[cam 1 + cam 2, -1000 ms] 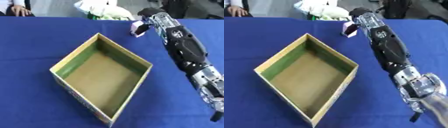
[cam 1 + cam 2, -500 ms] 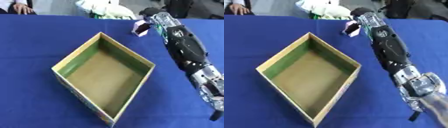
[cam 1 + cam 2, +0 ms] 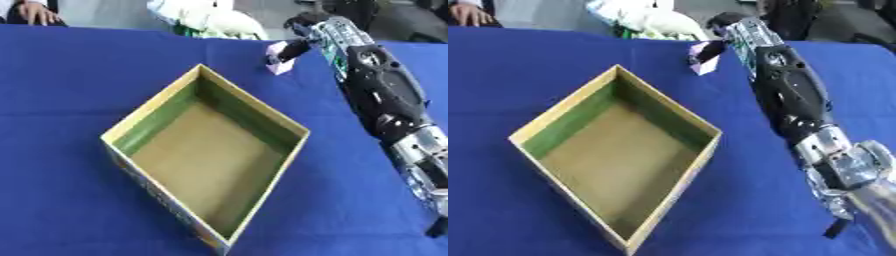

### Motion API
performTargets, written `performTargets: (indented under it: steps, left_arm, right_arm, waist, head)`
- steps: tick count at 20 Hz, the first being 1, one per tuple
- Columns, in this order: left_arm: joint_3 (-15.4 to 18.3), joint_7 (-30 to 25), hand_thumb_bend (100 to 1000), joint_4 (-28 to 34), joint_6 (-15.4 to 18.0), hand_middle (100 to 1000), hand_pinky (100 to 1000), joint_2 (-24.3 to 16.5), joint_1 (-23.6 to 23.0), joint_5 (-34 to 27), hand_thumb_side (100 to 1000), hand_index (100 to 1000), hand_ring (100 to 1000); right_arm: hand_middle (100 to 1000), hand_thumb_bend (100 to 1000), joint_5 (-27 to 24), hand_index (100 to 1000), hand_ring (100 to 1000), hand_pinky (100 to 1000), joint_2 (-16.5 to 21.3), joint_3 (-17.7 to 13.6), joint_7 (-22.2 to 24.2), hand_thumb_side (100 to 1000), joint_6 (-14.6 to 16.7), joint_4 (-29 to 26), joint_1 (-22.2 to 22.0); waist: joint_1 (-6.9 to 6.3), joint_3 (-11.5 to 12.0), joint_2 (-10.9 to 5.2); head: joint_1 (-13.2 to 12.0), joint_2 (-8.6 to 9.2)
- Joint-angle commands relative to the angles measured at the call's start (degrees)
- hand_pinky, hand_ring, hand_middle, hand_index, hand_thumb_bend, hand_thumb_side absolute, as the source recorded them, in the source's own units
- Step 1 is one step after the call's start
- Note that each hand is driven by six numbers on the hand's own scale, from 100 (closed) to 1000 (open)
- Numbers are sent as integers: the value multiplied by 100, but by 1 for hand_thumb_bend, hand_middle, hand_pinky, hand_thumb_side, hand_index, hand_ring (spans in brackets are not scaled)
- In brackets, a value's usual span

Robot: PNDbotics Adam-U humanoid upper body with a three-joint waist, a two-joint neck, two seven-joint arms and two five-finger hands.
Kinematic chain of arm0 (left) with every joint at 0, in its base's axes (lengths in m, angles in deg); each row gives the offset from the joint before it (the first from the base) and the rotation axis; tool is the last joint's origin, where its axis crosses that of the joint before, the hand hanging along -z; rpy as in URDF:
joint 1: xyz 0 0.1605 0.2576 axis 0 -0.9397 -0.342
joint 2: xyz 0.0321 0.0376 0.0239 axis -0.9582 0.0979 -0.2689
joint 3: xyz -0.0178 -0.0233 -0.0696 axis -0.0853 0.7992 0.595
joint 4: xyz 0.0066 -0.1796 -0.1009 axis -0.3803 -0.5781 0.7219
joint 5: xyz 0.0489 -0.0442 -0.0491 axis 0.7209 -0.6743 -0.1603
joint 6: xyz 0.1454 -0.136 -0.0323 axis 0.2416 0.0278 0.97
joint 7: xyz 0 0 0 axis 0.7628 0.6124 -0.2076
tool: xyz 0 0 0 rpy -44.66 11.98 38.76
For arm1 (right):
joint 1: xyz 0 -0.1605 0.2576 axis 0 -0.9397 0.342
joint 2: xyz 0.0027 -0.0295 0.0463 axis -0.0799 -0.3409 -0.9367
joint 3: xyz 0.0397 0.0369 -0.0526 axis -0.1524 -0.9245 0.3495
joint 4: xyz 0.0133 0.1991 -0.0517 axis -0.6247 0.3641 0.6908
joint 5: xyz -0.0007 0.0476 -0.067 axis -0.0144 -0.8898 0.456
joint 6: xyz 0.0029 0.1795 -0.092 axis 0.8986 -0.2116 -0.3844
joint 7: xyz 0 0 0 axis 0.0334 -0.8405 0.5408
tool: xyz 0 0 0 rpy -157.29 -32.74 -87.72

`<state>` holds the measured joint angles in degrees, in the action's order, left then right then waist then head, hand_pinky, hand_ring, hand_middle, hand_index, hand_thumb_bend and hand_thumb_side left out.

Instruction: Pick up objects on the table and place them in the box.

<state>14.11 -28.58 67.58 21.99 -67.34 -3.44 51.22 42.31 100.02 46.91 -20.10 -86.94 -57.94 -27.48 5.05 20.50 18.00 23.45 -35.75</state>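
A: Where is the robot's hand?

B: The right hand (image 3: 308, 31) is far out over the blue table (image 3: 79, 80), at the end of the long black arm (image 3: 381, 85) that comes in from the lower right.

A: Is it holding something?

B: No. Its dark fingers (image 3: 293, 49) are spread open, one reaching in front of a small pink and white thing (image 3: 280, 61). I can't tell what the thing is. It is a little block shape with a darker patch on it.

A: Where is that thing?

B: It sits right under the fingertips, on the left side of the hand. It is resting on the cloth.

A: And the box?

B: The open box (image 3: 614, 150) is nearer to the robot than the hand, and to the hand's left. It has a tan rim, green inside walls and a brown floor. Its far corner points up toward the pink thing, but they are apart.

A: What is behind the hand?

B: A pile of white stuff with a bit of green (image 3: 210, 20) lies past the hand and to its left, at the table's far edge.

A: What about the other hand?

B: The left hand does not show.
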Motion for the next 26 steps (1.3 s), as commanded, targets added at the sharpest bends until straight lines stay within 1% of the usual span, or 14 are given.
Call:
performTargets:
  steps: [1, 2, 11, 19, 21, 23, 26]
  left_arm:
    - [15, 1, 100, 110, -20, 1000, 891, -130, 67, 36, 869, 674, 870]
    - [16, 4, 100, 110, -22, 1000, 891, -132, 67, 40, 869, 674, 870]
    - [27, 21, 100, 110, -26, 1000, 892, -139, 49, 46, 867, 675, 870]
    - [32, 30, 100, 110, -17, 1000, 892, -140, 52, 49, 866, 675, 871]
    - [29, 26, 100, 110, -17, 1000, 893, -138, 55, 50, 865, 675, 871]
    - [31, 26, 100, 110, -16, 1000, 893, -138, 55, 52, 863, 675, 871]
    - [33, 24, 100, 110, -16, 1000, 893, -136, 55, 56, 860, 675, 871]
  right_arm:
    - [903, 526, -118, 1000, 986, 1000, 315, -5, 61, 753, -7, -56, 111]
    - [903, 555, -113, 1000, 986, 1000, 339, -4, 67, 758, -19, -58, 115]
    - [902, 547, -105, 1000, 989, 1000, 492, -37, 100, 773, -47, -14, 58]
    - [897, 529, -266, 1000, 985, 1000, 513, -65, 170, 773, -70, 36, 0]
    - [896, 505, -290, 1000, 983, 1000, 514, -74, 169, 757, -97, 53, -4]
    - [892, 420, -314, 1000, 979, 1000, 512, -75, 168, 714, -99, 59, -4]
    - [887, 358, -337, 1000, 977, 1000, 511, -83, 146, 693, -110, 65, -4]
  waist:
    - [-22, -1, -99]
    - [-19, -1, -99]
    - [-15, 1, -139]
    - [-36, 0, -101]
    - [-40, -1, -91]
    - [-43, 2, -84]
    - [-43, 13, -80]
  head:
    - [9, 36]
    - [7, 36]
    - [-30, 40]
    - [-56, 30]
    - [-65, 26]
    - [-74, 25]
    - [-75, 27]
